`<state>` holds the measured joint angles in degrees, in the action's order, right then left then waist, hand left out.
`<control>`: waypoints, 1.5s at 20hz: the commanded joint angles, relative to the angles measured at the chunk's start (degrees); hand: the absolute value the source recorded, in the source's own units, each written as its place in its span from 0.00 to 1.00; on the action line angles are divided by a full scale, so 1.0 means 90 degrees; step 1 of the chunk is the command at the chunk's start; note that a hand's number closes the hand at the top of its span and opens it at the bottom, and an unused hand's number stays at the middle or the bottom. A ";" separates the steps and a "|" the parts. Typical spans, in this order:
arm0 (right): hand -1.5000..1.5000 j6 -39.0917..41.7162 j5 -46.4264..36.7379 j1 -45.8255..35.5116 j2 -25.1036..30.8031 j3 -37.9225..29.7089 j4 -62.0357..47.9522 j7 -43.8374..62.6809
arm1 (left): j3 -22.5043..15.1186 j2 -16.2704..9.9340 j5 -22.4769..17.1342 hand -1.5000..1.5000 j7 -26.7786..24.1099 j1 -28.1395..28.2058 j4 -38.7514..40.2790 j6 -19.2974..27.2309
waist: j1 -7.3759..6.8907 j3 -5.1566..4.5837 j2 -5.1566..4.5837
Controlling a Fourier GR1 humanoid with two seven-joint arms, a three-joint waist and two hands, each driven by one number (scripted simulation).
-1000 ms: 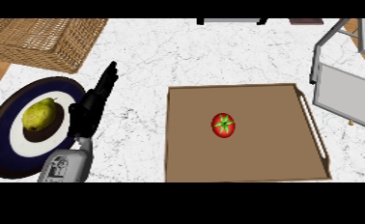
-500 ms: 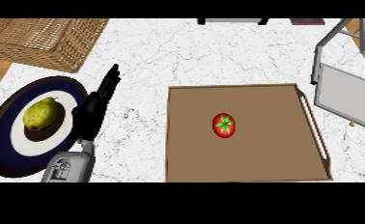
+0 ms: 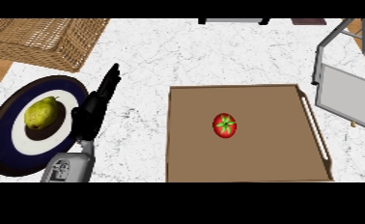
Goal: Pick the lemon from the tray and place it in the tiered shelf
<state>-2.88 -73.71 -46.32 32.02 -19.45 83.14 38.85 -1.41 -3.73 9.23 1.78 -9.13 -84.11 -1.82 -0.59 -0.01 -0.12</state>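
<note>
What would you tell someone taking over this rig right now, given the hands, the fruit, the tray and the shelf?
Left hand: open, fingers straight, holding nothing, over the counter between the plate and the tray.
Right hand: not in view.
Tray: holds only a red tomato, near its middle. No lemon on it.
The one yellow-green fruit lies on the blue-and-white plate at the left, beside the left hand, not touched.
Tiered shelf: at the right edge, nothing seen placed on it.
Wicker basket sits at top left.
Done: nothing picked or placed.
Left: grasp the fruit, carry it across, set it in the shelf.

one tomato [image 3: 225, 125], one pear [image 3: 40, 113], one tray [image 3: 246, 170]
</note>
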 commanded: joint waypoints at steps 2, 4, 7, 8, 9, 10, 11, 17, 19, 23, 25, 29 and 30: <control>1.00 -0.0756 -0.0220 -0.0133 0.0083 0.0018 -0.0849 -0.0051 | 0.0220 -0.0127 -0.0111 0.50 -0.0142 -0.0027 0.0204 -0.0088 | 0.0014 -0.0001 0.0002; 1.00 -0.1731 0.0860 -0.0161 -0.0333 -0.0716 -0.0519 -0.0433 | 0.0086 -0.0084 -0.0018 0.50 -0.0153 -0.0020 0.0111 -0.0057 | -0.0011 0.0015 -0.0021; 1.00 -0.2062 0.1471 0.0246 -0.0133 -0.1028 -0.0761 -0.1129 | 0.0189 -0.0120 -0.0103 0.50 0.0466 -0.0244 -0.0203 -0.0039 | 0.0035 0.0008 0.0007; 1.00 -0.2293 0.1465 -0.0161 -0.0014 -0.1035 -0.1365 -0.1226 | -0.0133 0.0109 0.0121 0.50 0.0150 0.0043 -0.0259 0.0097 | -0.0025 0.0006 -0.0006; 1.00 -0.2194 0.1550 -0.0101 -0.0036 -0.0902 -0.1281 -0.1271 | -0.0148 0.0137 0.0086 0.50 -0.0074 0.0258 -0.0153 0.0055 | 0.0004 0.0002 0.0003; 1.00 -0.2600 0.1904 0.0266 0.0046 -0.1230 -0.1458 -0.1791 | 0.0064 -0.0024 0.0093 0.50 -0.0199 0.0090 0.0146 0.0068 | 0.0029 0.0005 -0.0007; 1.00 -0.2743 0.1739 0.0179 -0.0096 -0.1022 -0.1594 -0.1667 | -0.0097 -0.0014 -0.0022 0.50 0.0341 0.0303 -0.0650 -0.0088 | -0.0011 0.0005 0.0007; 1.00 -0.2944 0.2205 -0.0155 0.0358 -0.1096 -0.2456 -0.2062 | 0.0044 0.0140 0.0103 0.50 0.0077 -0.0458 0.0377 0.0127 | 0.0021 0.0001 -0.0005; 1.00 -0.2686 0.1062 0.0503 0.0648 -0.1110 -0.2689 -0.1172 | -0.0001 0.0097 0.0032 0.50 0.0015 -0.0025 0.0107 0.0024 | 0.0033 -0.0009 -0.0020; 0.00 -0.2778 0.0749 0.0102 0.0868 -0.1158 -0.2807 -0.0439 | 0.0055 0.0070 0.0037 0.50 0.0124 -0.0214 0.0101 0.0047 | 0.0004 -0.0002 0.0002; 0.00 -0.2416 0.0833 0.0197 0.0957 -0.1137 -0.2400 -0.0165 | 0.0016 0.0115 0.0096 0.50 -0.0228 -0.0070 0.0264 0.0085 | 0.0052 -0.0003 0.0016; 0.00 -0.2534 0.1516 0.0809 0.0663 -0.1281 -0.1591 -0.0266 | 0.0078 -0.0043 -0.0061 0.50 -0.0013 0.0223 -0.0205 -0.0113 | 0.0067 -0.0001 0.0029; 0.00 -0.2814 0.1699 0.0566 0.0784 -0.1352 -0.1960 -0.0529 | 0.0044 0.0061 0.0101 0.50 -0.0012 0.0035 -0.0041 0.0094 | 0.0048 0.0000 0.0016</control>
<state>-27.13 -61.24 -41.61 38.91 -30.88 64.48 34.06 -1.13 -3.21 9.79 1.93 -9.09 -84.26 -1.40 -0.13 -0.08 0.07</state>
